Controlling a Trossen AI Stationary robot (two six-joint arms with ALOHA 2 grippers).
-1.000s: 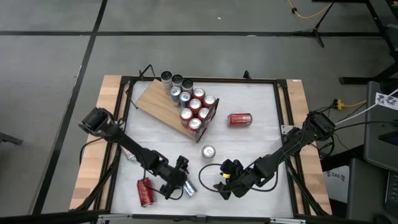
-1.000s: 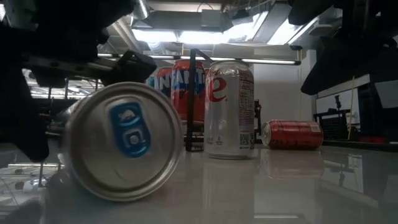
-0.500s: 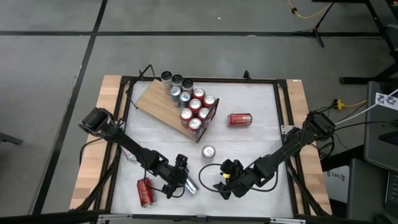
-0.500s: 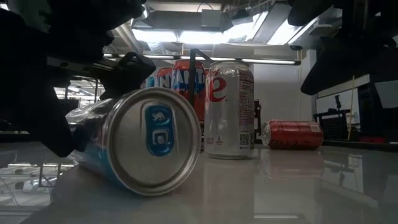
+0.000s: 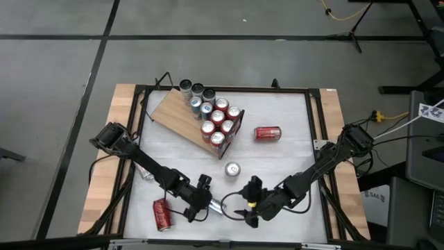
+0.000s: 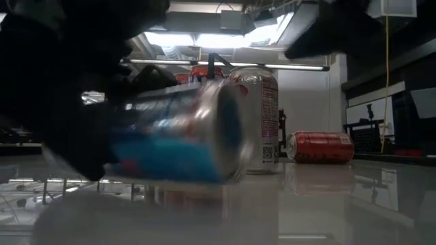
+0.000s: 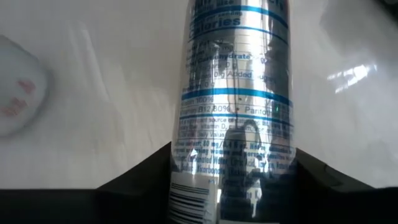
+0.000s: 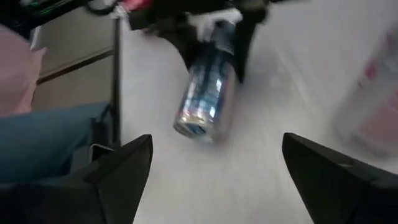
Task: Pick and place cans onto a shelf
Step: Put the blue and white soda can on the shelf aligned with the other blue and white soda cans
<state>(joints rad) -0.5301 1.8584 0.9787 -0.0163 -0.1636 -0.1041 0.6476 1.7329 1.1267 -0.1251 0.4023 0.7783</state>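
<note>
1. Far left of the action: red can (image 5: 161, 214) lying on its side, just outboard of the left gripper (image 5: 203, 201), untouched.
2. Left gripper low over the near edge of the table (image 5: 291, 132), fingers (image 7: 134, 177) straddling the slim blue-and-silver can (image 5: 216, 206). Holding it clamped.
3. Key relation: slim can held just off the table, long axis running straight out ahead of the left gripper toward the right gripper (image 5: 248, 205). Far end nearly under the right fingertips. Left arm clearly nearer, already around the body.
4. Right gripper facing the can's far end, fingers (image 8: 118, 171) spread wide, holding nothing.
5. Beyond both grippers: one silver can (image 5: 232, 169) upright, another red one (image 5: 267, 133) on its side, shelf (image 5: 177, 111) farther off still with its cluster of cans (image 5: 216, 120) standing at the framed end.
6. Versus a second ago: slim can swung round, round top no longer facing the low camera, side now showing. Right gripper shifted in toward the can; left fingers narrower.
</note>
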